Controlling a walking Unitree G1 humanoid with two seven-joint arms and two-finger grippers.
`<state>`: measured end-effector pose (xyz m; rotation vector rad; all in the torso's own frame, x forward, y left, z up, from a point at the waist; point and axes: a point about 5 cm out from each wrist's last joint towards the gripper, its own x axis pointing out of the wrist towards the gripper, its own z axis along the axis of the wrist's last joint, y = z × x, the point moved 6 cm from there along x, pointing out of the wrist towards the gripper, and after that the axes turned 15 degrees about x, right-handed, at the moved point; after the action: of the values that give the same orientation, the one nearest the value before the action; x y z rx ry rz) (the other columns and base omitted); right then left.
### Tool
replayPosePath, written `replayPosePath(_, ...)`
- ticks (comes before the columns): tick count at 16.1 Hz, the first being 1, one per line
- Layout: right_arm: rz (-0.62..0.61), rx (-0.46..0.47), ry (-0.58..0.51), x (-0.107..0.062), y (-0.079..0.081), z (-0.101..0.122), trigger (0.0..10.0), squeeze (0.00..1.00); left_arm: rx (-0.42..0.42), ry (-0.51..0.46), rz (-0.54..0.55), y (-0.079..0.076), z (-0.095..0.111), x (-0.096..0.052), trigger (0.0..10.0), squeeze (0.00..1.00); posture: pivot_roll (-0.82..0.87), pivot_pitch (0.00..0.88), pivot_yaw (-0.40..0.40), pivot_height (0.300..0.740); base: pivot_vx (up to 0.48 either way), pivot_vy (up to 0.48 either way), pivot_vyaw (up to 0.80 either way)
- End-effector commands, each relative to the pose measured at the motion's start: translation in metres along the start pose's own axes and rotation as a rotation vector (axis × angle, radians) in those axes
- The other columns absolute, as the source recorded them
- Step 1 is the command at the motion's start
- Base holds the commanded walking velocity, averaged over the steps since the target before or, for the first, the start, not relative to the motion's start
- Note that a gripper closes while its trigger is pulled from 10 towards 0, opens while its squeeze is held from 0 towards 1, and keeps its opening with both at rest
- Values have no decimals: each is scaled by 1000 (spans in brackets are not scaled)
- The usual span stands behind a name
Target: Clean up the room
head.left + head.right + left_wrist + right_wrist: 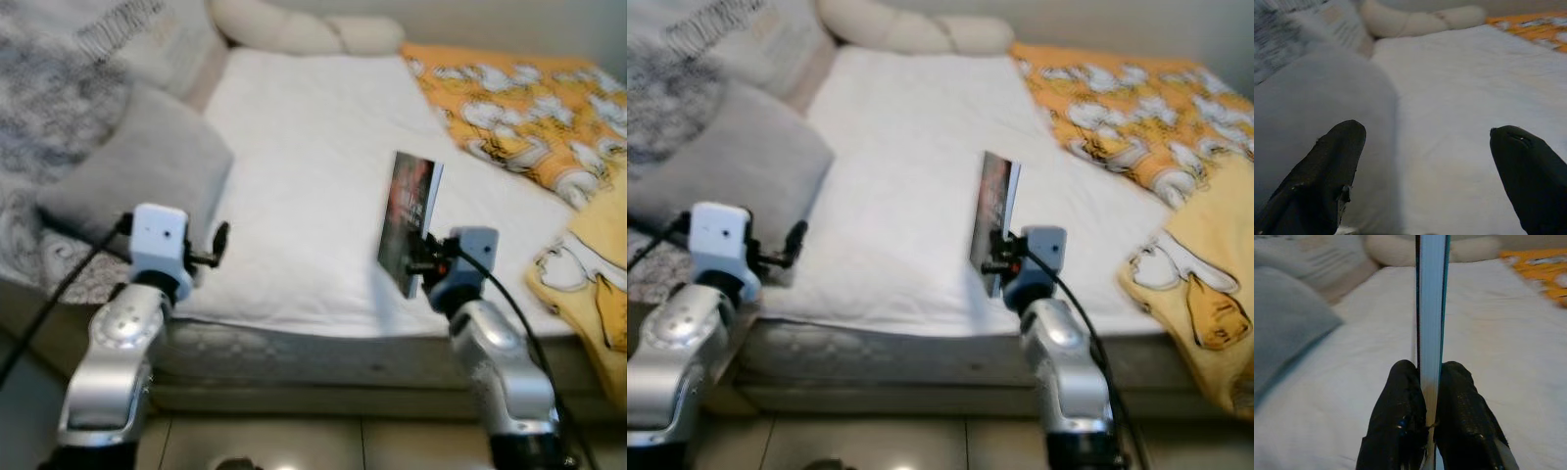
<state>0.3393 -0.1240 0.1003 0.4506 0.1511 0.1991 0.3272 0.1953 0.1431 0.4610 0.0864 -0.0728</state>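
White sheeting is covering the bed, whose near edge is running just beyond both silver arms. Closest to the camera, the right gripper is clamping its two black fingers low on the near side edge of a thin paperback book with a dark, reddish cover and pale page block, holding it upright above the bed's near edge; the cover print is too blurred to read. The left gripper is hovering with fingers spread wide near the bed's near left corner, beside a plain grey pillow. Farther back, an orange patterned blanket is lying along the right edge, partly cut off, and a cream bolster is lying along the far edge.
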Motion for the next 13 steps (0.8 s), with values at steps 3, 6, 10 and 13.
replayPosePath(3, 43, -5, -43, 2, 8, 14, 10000, 0, 5, -19, -7, -2, 6, 2, 10000, 0, 37, 0, -69, 740, 356, 0, 0)
replayPosePath(6, 45, -5, -41, 2, 9, 14, 10000, 0, 8, -18, -9, -2, 6, 2, 10000, 0, 37, 0, -68, 740, 356, 0, 0)
replayPosePath(10, 46, -5, -40, 2, 10, 13, 10000, 0, 12, -20, -10, -1, 6, 3, 10000, 0, 40, 0, -66, 740, 354, 0, 0)
replayPosePath(13, 48, -2, -38, 3, 10, 13, 10000, 0, 15, -21, -11, -1, 7, 3, 10000, 0, 40, 0, -66, 740, 354, 0, 0)
